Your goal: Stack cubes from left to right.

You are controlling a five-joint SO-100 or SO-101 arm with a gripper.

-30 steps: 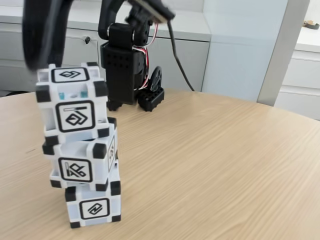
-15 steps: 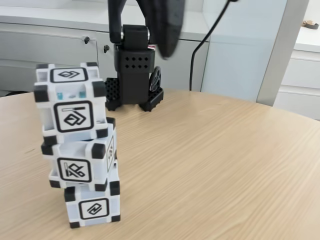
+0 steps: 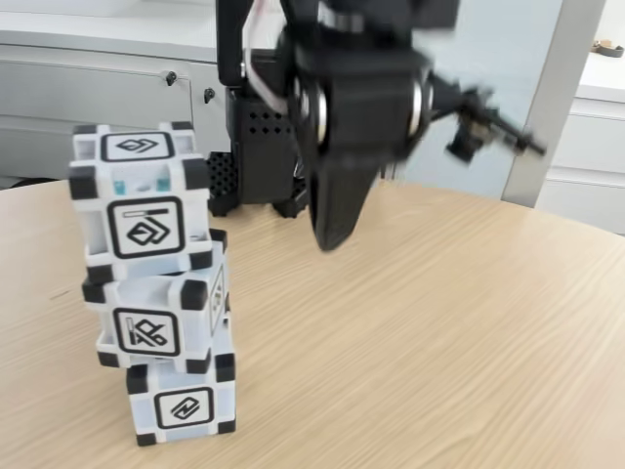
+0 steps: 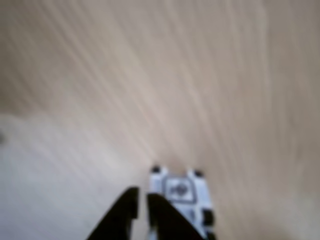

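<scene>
Cubes (image 3: 156, 293), all three of them, stand as one tower on the wooden surface (image 3: 439, 332), off to the left of my gripper (image 3: 337, 230) in the fixed view. The top cube (image 3: 145, 200) sits a little off-square on the middle cube (image 3: 156, 318), which in turn overhangs the bottom cube (image 3: 181, 401), so the stack looks complete but not sturdy. My gripper hangs apart from it, above bare surface, carrying nothing. In the wrist view its fingers (image 4: 160, 215) lie nearly together with only a thin slit between them, and the tower's top shows just beside them. The picture is blurred, so I judge the arm is in motion. The step I take to be in hand is retreating. To do it well I should move up and away from the tower, with no sweep back toward it, and come to rest gently so the surface does not shake.
</scene>
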